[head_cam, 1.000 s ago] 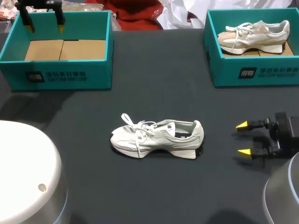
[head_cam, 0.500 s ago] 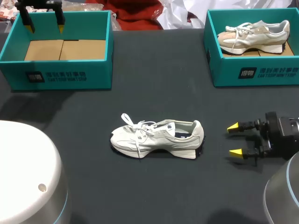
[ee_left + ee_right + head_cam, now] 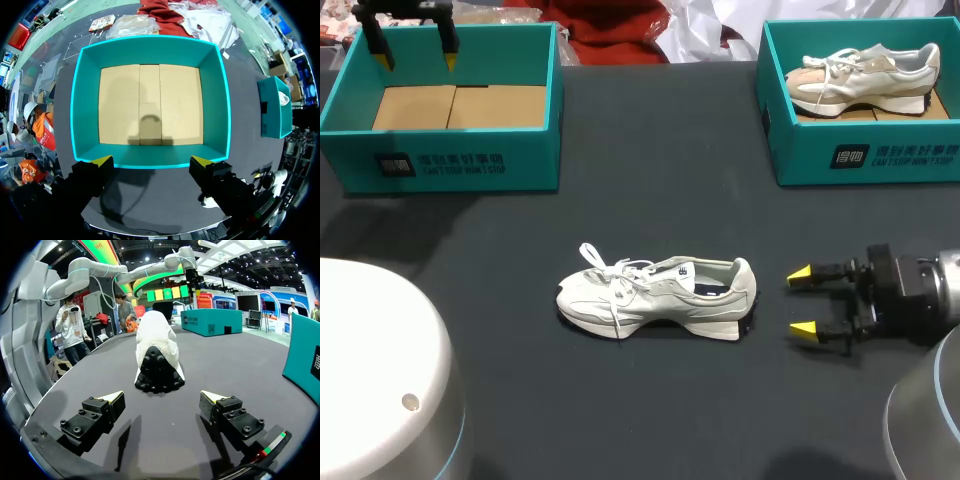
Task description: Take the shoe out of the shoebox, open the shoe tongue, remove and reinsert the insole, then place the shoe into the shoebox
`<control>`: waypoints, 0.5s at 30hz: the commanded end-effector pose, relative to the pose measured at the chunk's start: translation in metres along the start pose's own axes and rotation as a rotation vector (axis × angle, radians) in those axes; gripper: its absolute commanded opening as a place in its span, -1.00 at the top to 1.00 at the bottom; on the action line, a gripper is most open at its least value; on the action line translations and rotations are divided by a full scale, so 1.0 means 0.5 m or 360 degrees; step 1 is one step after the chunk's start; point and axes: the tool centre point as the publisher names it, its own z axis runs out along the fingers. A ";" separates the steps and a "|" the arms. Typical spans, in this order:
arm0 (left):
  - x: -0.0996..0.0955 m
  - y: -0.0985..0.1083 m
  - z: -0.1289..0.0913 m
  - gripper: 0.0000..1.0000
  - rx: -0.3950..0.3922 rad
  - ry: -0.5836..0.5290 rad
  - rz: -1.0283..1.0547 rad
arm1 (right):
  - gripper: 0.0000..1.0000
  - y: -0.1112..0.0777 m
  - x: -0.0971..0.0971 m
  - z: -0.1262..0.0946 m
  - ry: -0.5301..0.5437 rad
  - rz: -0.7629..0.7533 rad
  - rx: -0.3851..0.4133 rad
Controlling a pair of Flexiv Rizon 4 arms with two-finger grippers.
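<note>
Findings at time of inspection:

The pale grey-white lace-up trainer [image 3: 658, 298] stood on its sole at the middle of the dark cloth-covered bench [image 3: 650, 150], outside both boxes. Its toe pointed to the left side and its heel faced the right gripper [image 3: 802, 301].

Right gripper: it lay low over the bench, near the heel but apart from it. The jaws stood wide open and held nothing. In the right wrist view, the trainer [image 3: 156, 357] sat ahead of the gripper [image 3: 162, 396], heel and black sole studs turned towards it.

Left gripper [image 3: 418, 55]: it hung above the left teal cardboard shoebox [image 3: 460, 160]. The jaws were wide open, touching nothing. The left wrist view showed the box's [image 3: 150, 42] brown cardboard floor beneath the gripper [image 3: 151, 161].

A second teal shoebox [image 3: 860, 155] at far right contained a similar cream trainer [image 3: 865, 78].
</note>
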 end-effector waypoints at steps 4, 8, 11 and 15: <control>0.000 0.000 0.000 -1.00 -0.0001 -0.0001 0.0000 | -1.00 0.006 0.003 0.027 -0.0013 0.0012 -0.0011; 0.000 0.000 0.000 -1.00 -0.0001 -0.0001 0.0000 | -1.00 0.014 0.003 0.039 -0.0025 -0.0004 -0.0025; 0.000 0.000 0.000 -1.00 -0.0001 -0.0001 0.0000 | -1.00 0.022 0.004 0.047 -0.0031 -0.0061 -0.0044; 0.000 0.000 0.000 -1.00 -0.0001 -0.0001 0.0000 | -1.00 0.028 0.004 0.062 -0.0028 -0.0066 -0.0048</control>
